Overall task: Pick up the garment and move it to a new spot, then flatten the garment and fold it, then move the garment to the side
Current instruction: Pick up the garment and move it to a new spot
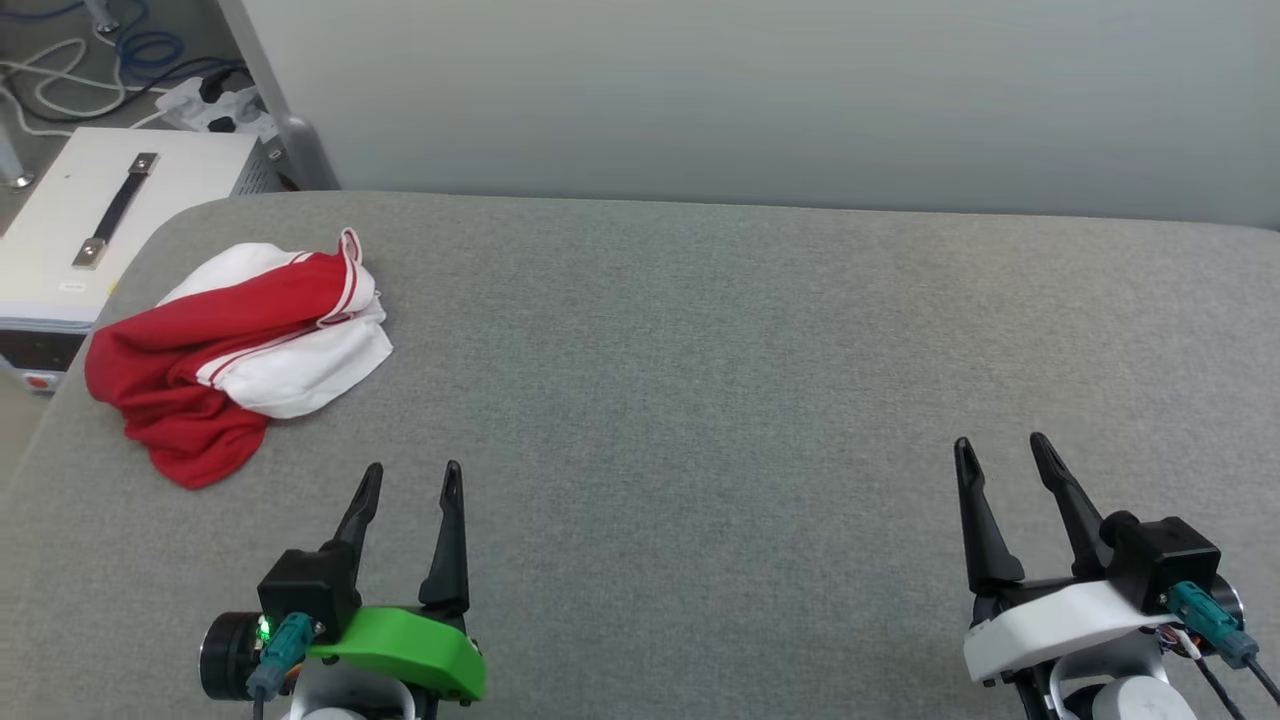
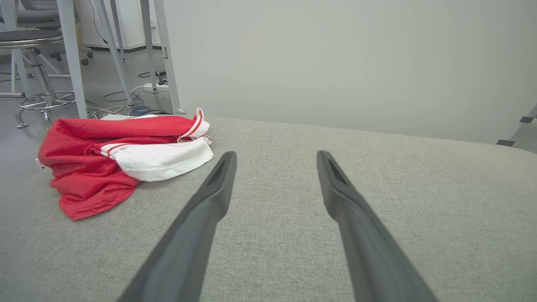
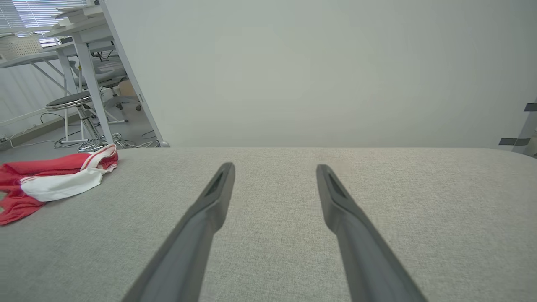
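Garment (image 1: 235, 350): lies crumpled ahead and left of wide-open, empty left gripper (image 1: 414, 467); right gripper (image 1: 1000, 441), likewise wide-open, well apart.

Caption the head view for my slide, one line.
Crumpled red-and-white garment lies far left on the grey surface; the left gripper and right gripper are open and empty.

L gripper (image 1: 413, 467): two long black tapered fingers (image 1: 447, 545) with a slotted recess near the tips. Black block at base, bright green wrist shell (image 1: 410, 650), teal connector (image 1: 285, 640), green LED (image 1: 264, 629) lit.
R gripper (image 1: 1000, 441): same fingers, white wrist shell (image 1: 1050, 620), second teal connector (image 1: 1205, 612) w/ thin black cables (image 1: 1218, 690).
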Available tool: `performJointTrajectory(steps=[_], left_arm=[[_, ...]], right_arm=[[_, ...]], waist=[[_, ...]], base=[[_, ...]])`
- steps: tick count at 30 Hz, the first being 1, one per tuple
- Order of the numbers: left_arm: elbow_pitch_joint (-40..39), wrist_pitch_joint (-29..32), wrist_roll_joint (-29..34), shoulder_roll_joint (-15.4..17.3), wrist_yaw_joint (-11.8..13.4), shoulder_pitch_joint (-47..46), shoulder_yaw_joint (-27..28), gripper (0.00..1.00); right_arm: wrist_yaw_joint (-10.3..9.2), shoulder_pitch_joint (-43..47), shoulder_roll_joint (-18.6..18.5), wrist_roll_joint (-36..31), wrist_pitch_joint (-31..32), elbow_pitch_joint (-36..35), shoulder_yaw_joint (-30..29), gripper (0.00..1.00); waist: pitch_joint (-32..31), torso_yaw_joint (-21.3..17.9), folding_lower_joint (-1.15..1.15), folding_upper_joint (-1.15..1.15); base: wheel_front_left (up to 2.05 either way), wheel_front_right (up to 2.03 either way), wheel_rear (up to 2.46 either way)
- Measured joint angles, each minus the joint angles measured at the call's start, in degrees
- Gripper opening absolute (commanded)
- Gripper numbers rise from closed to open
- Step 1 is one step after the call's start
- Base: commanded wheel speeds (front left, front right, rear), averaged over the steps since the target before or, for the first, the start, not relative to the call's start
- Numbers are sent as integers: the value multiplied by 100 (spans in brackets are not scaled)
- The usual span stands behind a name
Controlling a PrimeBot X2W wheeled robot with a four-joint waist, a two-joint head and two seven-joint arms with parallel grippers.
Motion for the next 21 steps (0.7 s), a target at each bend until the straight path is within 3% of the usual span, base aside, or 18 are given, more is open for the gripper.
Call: performJointTrajectory(steps=[21], left_arm=[[25,-252,-203,-3,2,11,98,100]], right_arm=[[0,-2,21,186,-237,-105,754,100]], waist=[[12,1689,0,0]], base=[[0,0,0]])
